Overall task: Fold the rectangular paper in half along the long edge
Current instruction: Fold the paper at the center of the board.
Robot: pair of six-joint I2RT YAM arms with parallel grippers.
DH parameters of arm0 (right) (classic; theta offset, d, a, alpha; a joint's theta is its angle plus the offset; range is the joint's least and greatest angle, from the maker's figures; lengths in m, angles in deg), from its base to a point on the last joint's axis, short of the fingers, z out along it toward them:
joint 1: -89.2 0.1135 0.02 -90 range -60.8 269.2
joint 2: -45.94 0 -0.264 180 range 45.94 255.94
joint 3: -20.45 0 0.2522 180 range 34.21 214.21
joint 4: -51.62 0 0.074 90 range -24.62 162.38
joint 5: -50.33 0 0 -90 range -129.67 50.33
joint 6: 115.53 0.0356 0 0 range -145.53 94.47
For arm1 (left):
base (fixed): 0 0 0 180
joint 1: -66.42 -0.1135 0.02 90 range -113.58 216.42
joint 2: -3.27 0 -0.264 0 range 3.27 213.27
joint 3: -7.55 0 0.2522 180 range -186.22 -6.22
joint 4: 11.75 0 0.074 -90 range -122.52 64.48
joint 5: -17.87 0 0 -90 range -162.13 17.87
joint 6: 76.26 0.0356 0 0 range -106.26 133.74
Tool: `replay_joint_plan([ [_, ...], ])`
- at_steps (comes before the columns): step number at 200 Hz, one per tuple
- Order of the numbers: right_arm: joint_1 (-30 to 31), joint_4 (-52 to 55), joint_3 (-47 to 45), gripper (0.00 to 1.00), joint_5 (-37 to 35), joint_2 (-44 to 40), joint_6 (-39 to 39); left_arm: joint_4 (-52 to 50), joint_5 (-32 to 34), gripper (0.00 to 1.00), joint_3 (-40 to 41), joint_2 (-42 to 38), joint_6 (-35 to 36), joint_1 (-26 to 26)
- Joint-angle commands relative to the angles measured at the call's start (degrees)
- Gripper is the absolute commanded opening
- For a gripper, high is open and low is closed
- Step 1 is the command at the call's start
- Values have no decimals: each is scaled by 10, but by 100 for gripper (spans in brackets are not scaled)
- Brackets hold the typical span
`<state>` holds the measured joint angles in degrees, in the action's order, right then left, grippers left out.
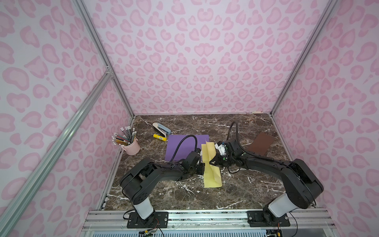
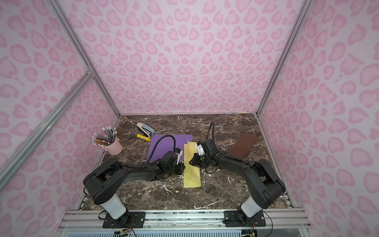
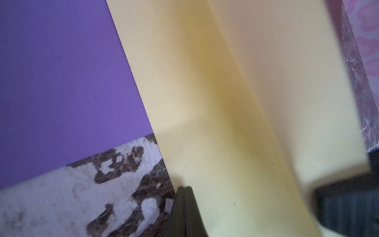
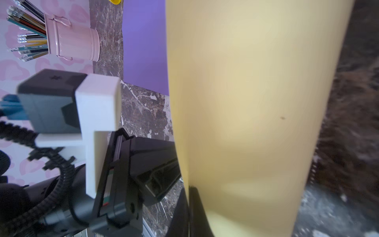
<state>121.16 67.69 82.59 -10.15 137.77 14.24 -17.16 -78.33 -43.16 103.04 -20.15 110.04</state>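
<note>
yellow paper [image 1: 212,177] lies mid tabletop [image 1: 235,195] between the arms, near end flat and creased, far end with a flap standing up, its left long edge overlapping a purple sheet [image 1: 180,146] that the left arm [image 1: 155,172] and cable [image 1: 184,141] partly cover. right gripper [image 4: 188,197] has jaws clenched on the paper's edge, the lifted sheet blurred and filling the wrist view; left gripper [image 3: 185,197] has jaws clenched at the opposite long edge, pinching or just touching I cannot tell
</note>
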Motion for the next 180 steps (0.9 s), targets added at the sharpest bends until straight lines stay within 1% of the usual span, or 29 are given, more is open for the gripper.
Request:
replay_joint_plan([
  [1, 4, -33, 23, 0, -19, 26, 16, -19, -4, 4, 2, 7, 1, 1],
  [57, 20, -33, 35, 0, -29, 90, 10, -23, -2, 4, 2, 7, 4, 1],
  [95, 33, -24, 34, 0, -47, 97, 0, -25, -1, 4, 2, 9, 4, 1],
  [157, 35, -5, 34, 0, -72, 108, -14, -32, 2, 4, -1, 8, 7, 1],
  [180, 35, -3, 35, 1, -71, 113, -19, -35, 2, 4, -2, 8, 7, 2],
])
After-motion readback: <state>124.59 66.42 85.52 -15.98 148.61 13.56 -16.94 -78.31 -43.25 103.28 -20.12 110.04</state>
